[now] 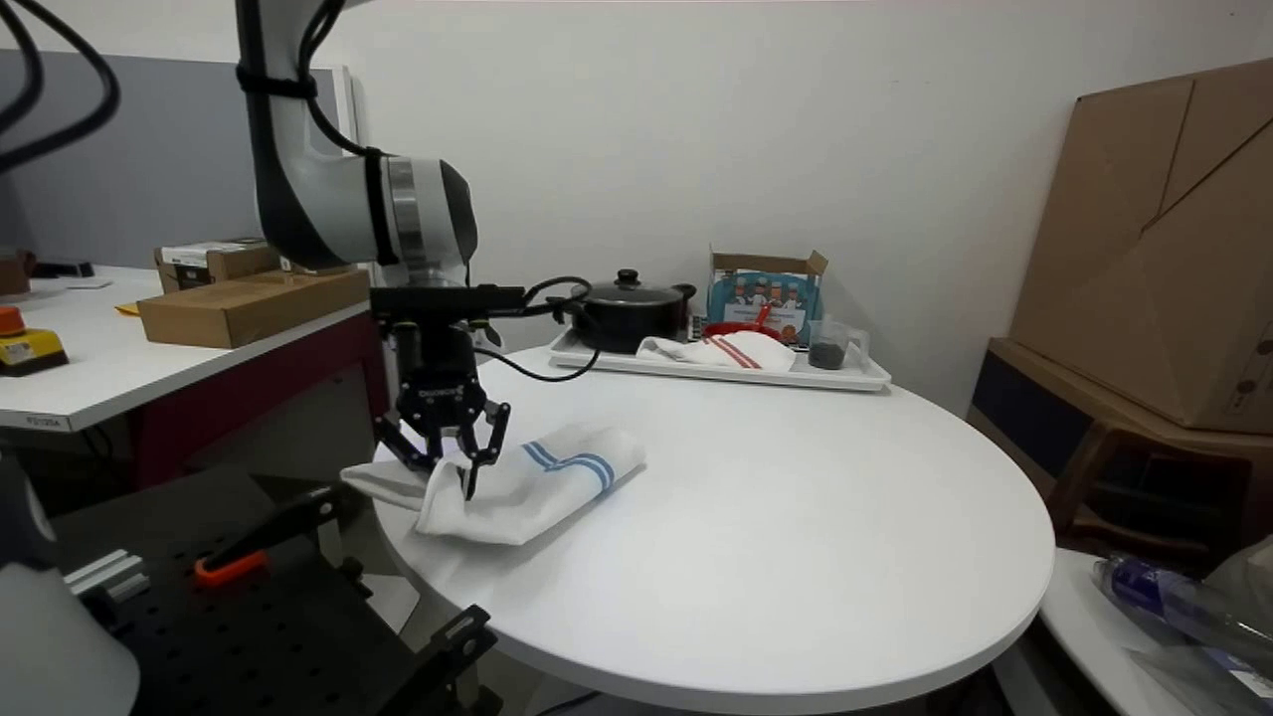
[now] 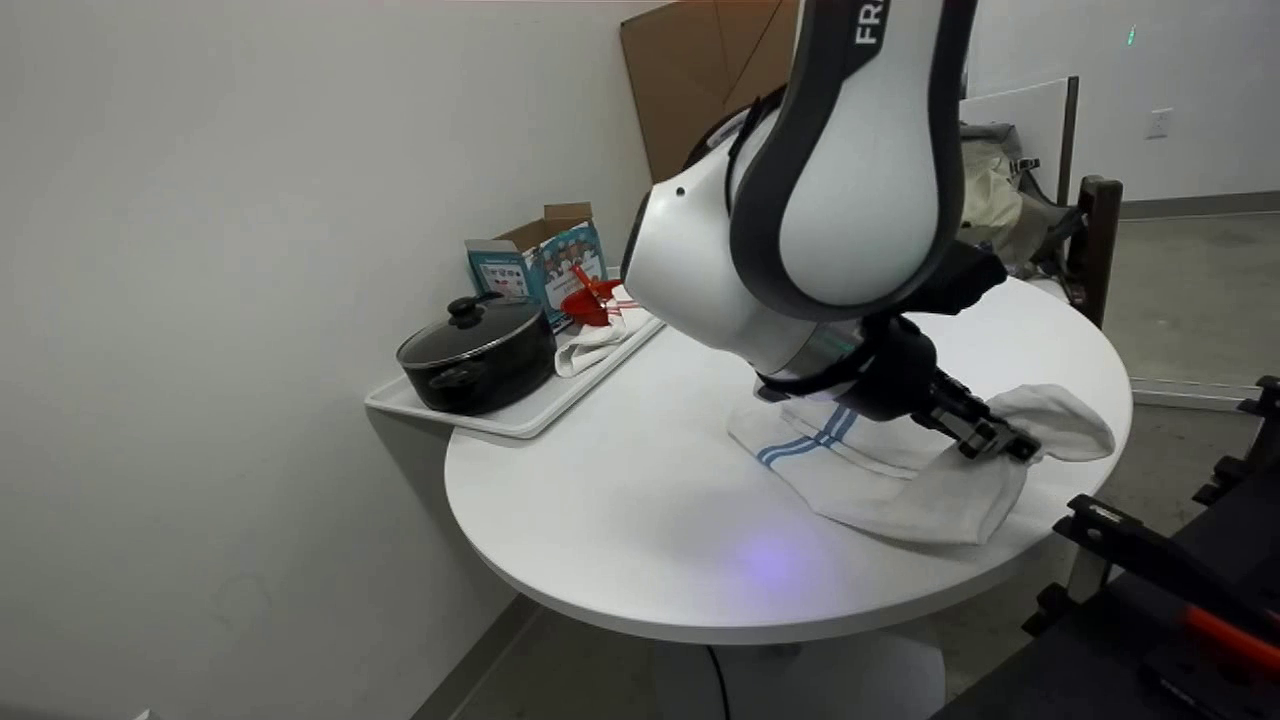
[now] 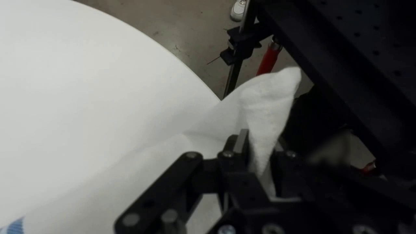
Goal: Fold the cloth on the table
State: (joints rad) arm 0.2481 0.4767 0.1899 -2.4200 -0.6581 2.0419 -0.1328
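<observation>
A white cloth with blue stripes (image 1: 572,482) lies partly folded on the round white table (image 1: 796,517), near its edge. It also shows in an exterior view (image 2: 900,505). My gripper (image 1: 450,477) points down into the cloth; it shows in an exterior view too (image 2: 1003,442). In the wrist view the jaws (image 3: 262,143) are part closed, with a bunched fold of the cloth (image 3: 268,97) filling the gap between the fingertips. The fold stands up past the tips and its end reaches over the table edge. The lower part of the cloth is hidden behind the gripper.
A white tray (image 1: 716,374) at the back holds a black pot (image 1: 627,316), a red-striped cloth (image 1: 731,350), a red utensil, a box (image 1: 766,298) and a clear cup (image 1: 835,346). A black perforated platform (image 1: 249,607) with clamps stands beside the table edge near the cloth.
</observation>
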